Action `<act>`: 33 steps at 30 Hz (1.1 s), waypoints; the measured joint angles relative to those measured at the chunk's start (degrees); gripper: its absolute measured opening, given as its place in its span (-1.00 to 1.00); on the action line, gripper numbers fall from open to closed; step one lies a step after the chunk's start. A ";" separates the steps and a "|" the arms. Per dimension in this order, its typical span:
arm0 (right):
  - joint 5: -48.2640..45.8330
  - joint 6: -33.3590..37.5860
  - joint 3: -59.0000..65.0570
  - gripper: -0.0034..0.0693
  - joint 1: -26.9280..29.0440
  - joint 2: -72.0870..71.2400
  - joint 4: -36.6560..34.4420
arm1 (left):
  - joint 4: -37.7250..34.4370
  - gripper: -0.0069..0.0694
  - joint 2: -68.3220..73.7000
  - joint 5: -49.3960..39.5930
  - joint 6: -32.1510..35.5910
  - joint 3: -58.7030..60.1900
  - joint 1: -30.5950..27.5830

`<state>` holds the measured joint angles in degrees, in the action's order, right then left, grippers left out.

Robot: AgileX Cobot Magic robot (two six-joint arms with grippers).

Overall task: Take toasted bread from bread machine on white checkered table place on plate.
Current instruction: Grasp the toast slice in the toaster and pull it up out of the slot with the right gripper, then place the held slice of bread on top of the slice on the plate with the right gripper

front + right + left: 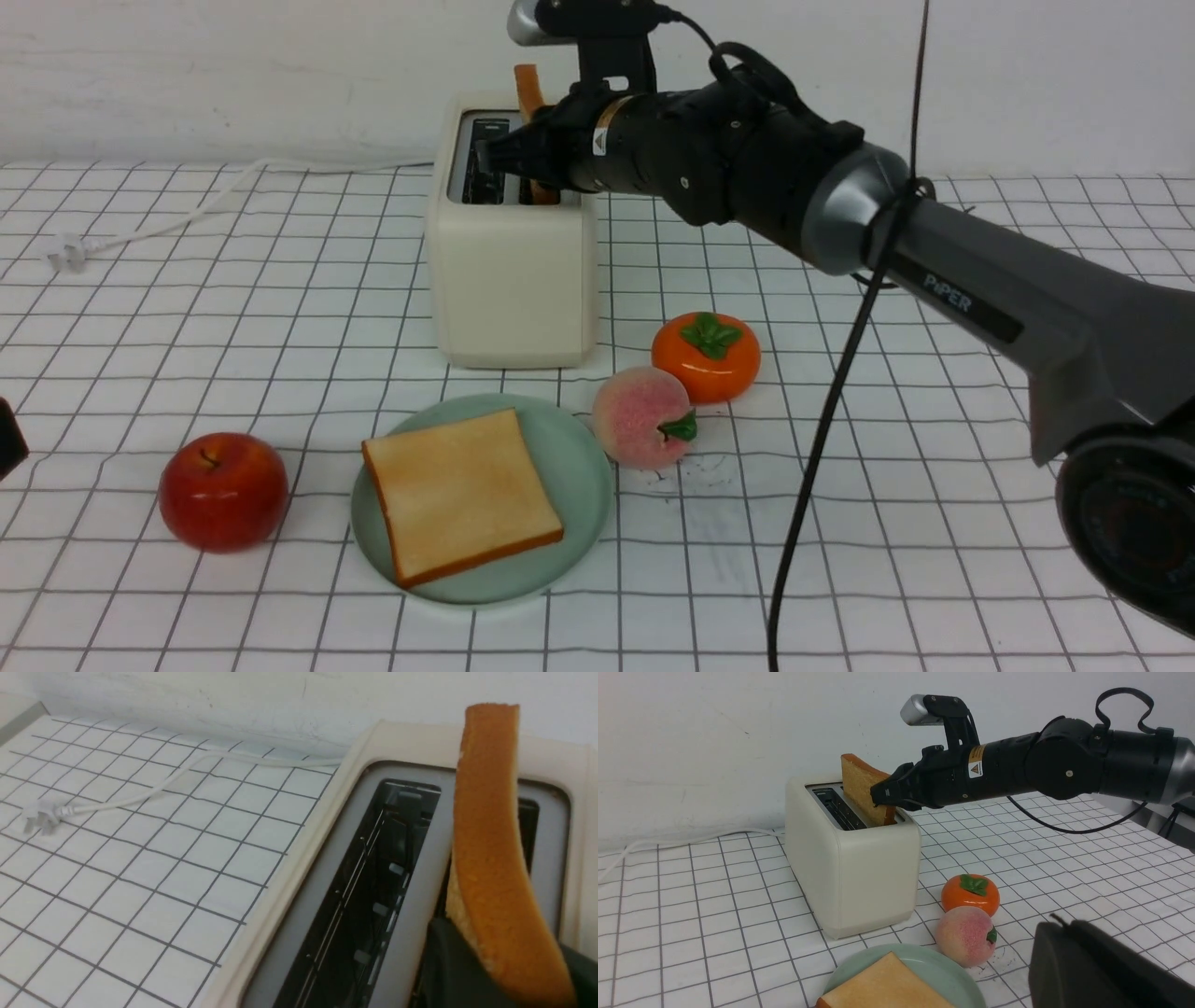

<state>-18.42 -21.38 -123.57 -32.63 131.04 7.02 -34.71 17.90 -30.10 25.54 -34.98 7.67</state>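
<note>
Your right gripper (881, 797) is at the bread machine (850, 868), closed narrow on the standing slice (859, 781). In the right wrist view, dark pads sit on both faces of that slice near its lower part. The slice stands in the slot on the robot's right, with roughly its upper half showing above the top. The other slot looks empty.

The hold appears to be on the edge nearest the arm, not the middle, and the slice already curves a little. Lift straight up along the slot so the crust does not drag on the metal guides. A sideways tug would likely tip the bread machine or tear the bread. Go slowly, because an off-centre hold may let the slice swing once it comes free.

Do not turn toward the plate (579, 467) until the bottom edge is clear of the slot. The plate sits on the table (934, 523) just in front of the bread machine, with 1 plated slice (462, 495) covering most of it, so plan to lay this one flat on top.

Carry it high over the persimmon (706, 357) and peach (642, 417), which sit beside the plate.

Your left gripper (1059, 952) is fully closed, with nothing seen in it. Leave it parked.
</note>
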 joint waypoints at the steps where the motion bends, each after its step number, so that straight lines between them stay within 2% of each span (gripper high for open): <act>1: 0.11 0.00 0.00 -0.60 0.00 0.00 0.00 | 0.00 -0.85 0.00 0.00 0.00 0.00 0.00; 9: 2.14 0.00 0.00 -0.60 0.00 -0.96 0.00 | 0.00 -0.85 0.00 -0.01 0.00 0.00 0.00; 14: -0.05 -0.05 0.00 -0.60 -0.52 -7.69 -0.32 | 0.00 -0.85 0.00 -0.19 0.00 0.00 0.00; 17: -7.52 2.36 -0.08 -0.60 -1.94 -14.44 -0.45 | 0.00 -0.85 0.00 -0.69 0.00 0.00 0.00; 20: -22.97 11.08 0.85 -0.60 -3.43 -22.73 -3.37 | 0.00 -0.85 0.00 -2.51 0.00 0.00 0.00; 23: -32.87 19.29 5.48 -0.60 -2.47 -29.15 -8.89 | 0.05 -0.85 0.00 -3.41 0.00 0.00 0.00; 26: -38.60 25.87 14.62 -0.60 1.23 -35.12 -18.27 | 0.11 -0.85 0.00 -4.62 0.00 0.00 0.00; 28: -40.36 30.11 21.69 -0.61 4.27 -37.86 -26.91 | 0.11 -0.85 0.00 -5.65 0.00 0.00 0.00; 29: -40.36 30.11 22.26 -0.61 4.50 -37.86 -27.78 | 0.11 -0.85 0.00 -5.79 0.00 0.00 0.00; 32: -40.66 39.97 29.63 -0.61 5.97 -37.11 -44.06 | 0.11 -0.85 0.00 -6.10 0.00 0.00 0.00; 33: -40.66 41.19 30.18 -0.61 5.97 -36.60 -45.03 | 0.11 -0.85 0.00 -6.10 0.00 0.00 0.00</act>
<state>-59.07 19.81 -93.40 -26.66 94.43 -38.01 -34.60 17.90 -36.20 25.54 -34.98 7.67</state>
